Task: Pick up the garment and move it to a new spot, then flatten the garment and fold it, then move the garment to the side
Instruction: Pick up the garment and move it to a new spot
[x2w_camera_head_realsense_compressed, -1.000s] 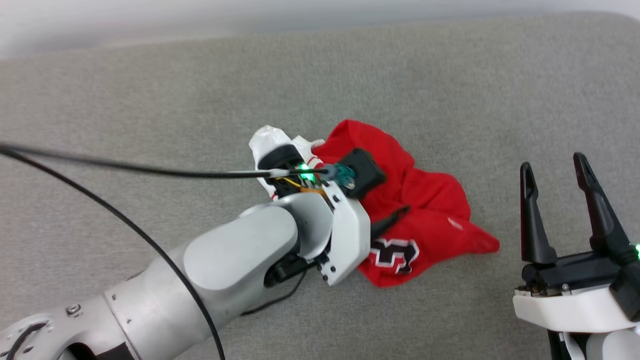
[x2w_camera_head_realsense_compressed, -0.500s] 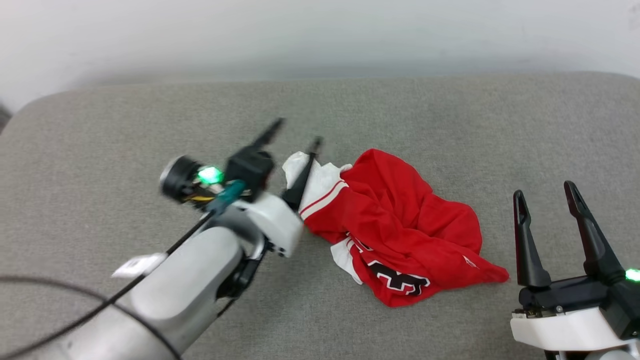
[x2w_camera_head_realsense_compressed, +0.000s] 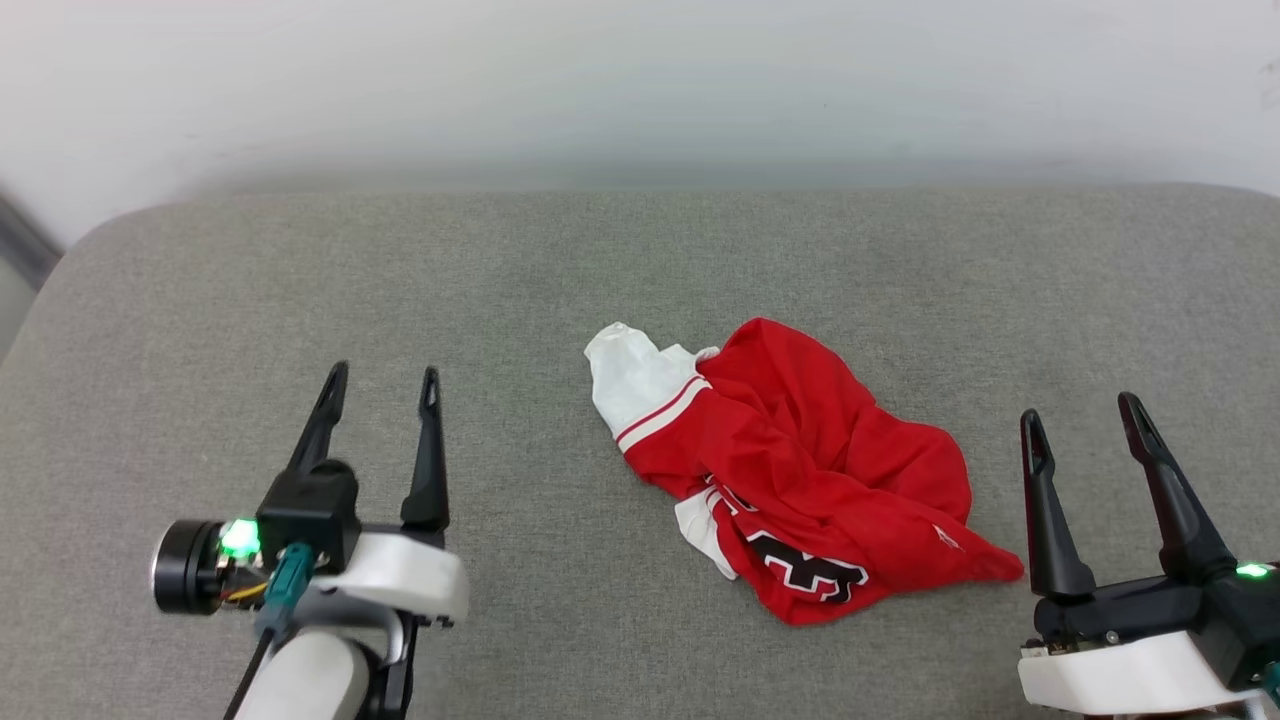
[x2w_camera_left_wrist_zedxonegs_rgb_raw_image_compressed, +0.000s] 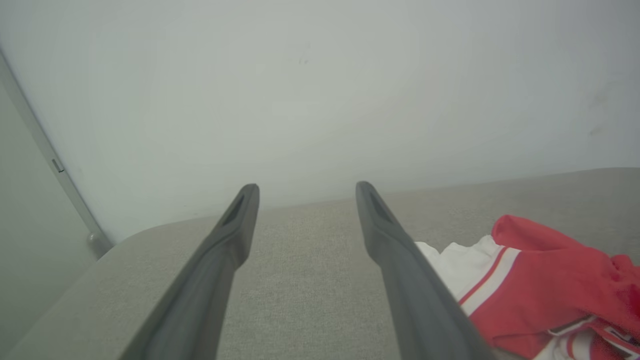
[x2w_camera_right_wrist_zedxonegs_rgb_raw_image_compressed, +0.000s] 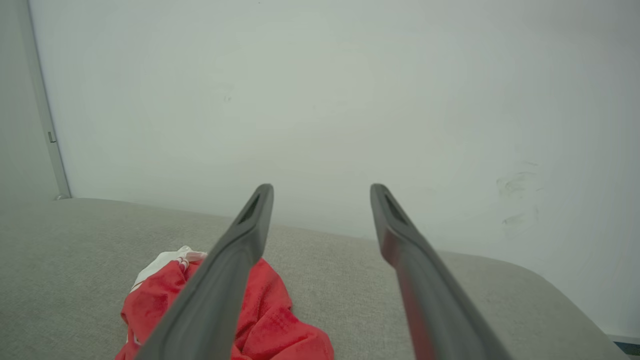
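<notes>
Either side of the crumpled shirt (x2w_camera_head_realsense_compressed: 800, 470) on the grey cushion (x2w_camera_head_realsense_compressed: 500, 270), left hand (x2w_camera_head_realsense_compressed: 385, 372) and right hand (x2w_camera_head_realsense_compressed: 1079, 406) stand wide and empty; a pinch through bunched layers could lift it tangled.

The garment (x2w_camera_head_realsense_compressed: 810, 470) lay crumpled in a loose heap on the grey fabric surface (x2w_camera_head_realsense_compressed: 400, 290), right of centre in the head view. It was mostly red. A white sleeve (x2w_camera_head_realsense_compressed: 635, 380) with red-and-white striped trim stuck out at its far left end, and a black-and-white number print (x2w_camera_head_realsense_compressed: 805, 570) showed along its near edge.
</notes>
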